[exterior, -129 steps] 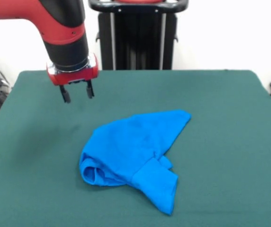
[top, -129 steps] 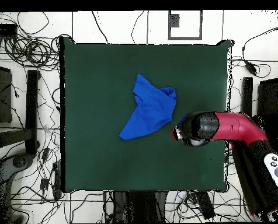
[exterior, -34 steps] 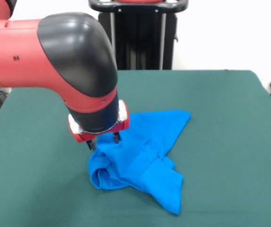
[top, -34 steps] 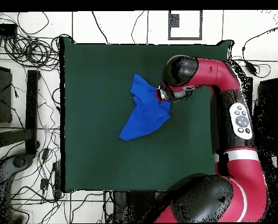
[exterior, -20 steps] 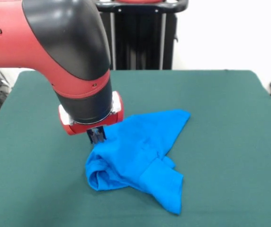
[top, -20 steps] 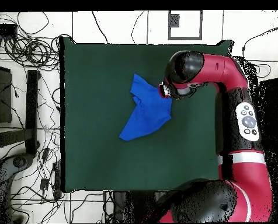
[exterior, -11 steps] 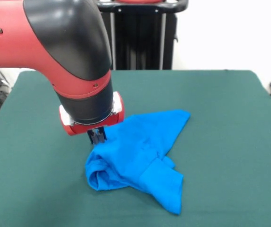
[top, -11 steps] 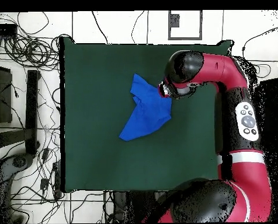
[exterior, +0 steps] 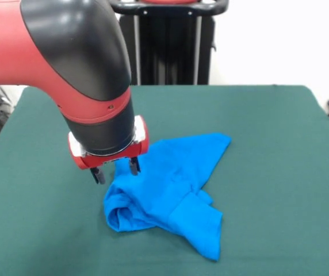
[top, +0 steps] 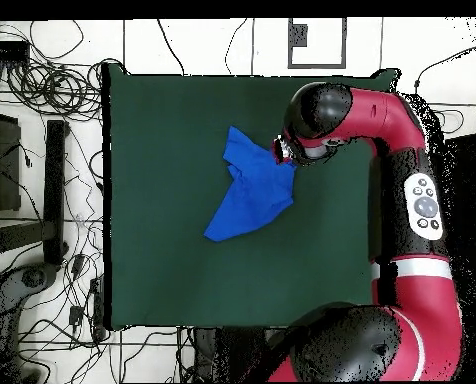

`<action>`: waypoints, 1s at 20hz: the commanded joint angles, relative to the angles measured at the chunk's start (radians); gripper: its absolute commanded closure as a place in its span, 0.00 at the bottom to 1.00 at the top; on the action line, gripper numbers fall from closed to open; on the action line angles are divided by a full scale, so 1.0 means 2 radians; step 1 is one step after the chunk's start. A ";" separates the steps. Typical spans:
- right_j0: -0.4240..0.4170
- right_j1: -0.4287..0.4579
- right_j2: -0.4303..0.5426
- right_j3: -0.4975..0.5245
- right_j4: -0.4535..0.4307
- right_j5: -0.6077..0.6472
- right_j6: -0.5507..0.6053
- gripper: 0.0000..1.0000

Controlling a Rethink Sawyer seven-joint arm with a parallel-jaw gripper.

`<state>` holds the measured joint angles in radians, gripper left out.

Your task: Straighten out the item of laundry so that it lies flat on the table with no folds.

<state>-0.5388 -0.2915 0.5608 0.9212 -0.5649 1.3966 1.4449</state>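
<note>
The bright blue T-shirt (exterior: 170, 190) lies crumpled on the dark green table (exterior: 268, 144), bunched into folds at its front-left and spread toward the back right. In the overhead view the shirt (top: 247, 195) lies near the table's middle (top: 162, 140). My gripper (exterior: 116, 171) hangs from the red and black arm at the shirt's left edge. It is open: one finger stands over the bare table, the other over the shirt's edge. It holds nothing. In the overhead view the gripper (top: 282, 152) is mostly hidden under the arm's wrist.
A black stand (exterior: 167, 43) stands at the table's far side. Cables and equipment (top: 42, 150) lie on the floor beside the table in the overhead view.
The gripper was shut at the shirt's left edge; now it is open with its fingers spread. The arm has shifted slightly. The shirt's shape looks the same.
</note>
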 commanded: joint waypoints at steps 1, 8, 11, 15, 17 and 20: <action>0.031 0.036 0.028 -0.013 0.010 0.034 -0.109 0.00; 0.042 0.050 0.029 -0.053 0.007 0.069 -0.124 0.00; 0.044 0.051 0.027 -0.058 0.004 0.073 -0.129 0.00; 0.040 0.045 0.028 -0.044 0.012 0.064 -0.125 0.00; 0.036 0.044 0.026 -0.030 0.018 0.054 -0.121 0.00; 0.034 0.052 0.024 -0.015 0.018 0.031 -0.116 0.00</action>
<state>-0.5080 -0.2208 0.5609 0.8181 -0.5433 1.4533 1.4449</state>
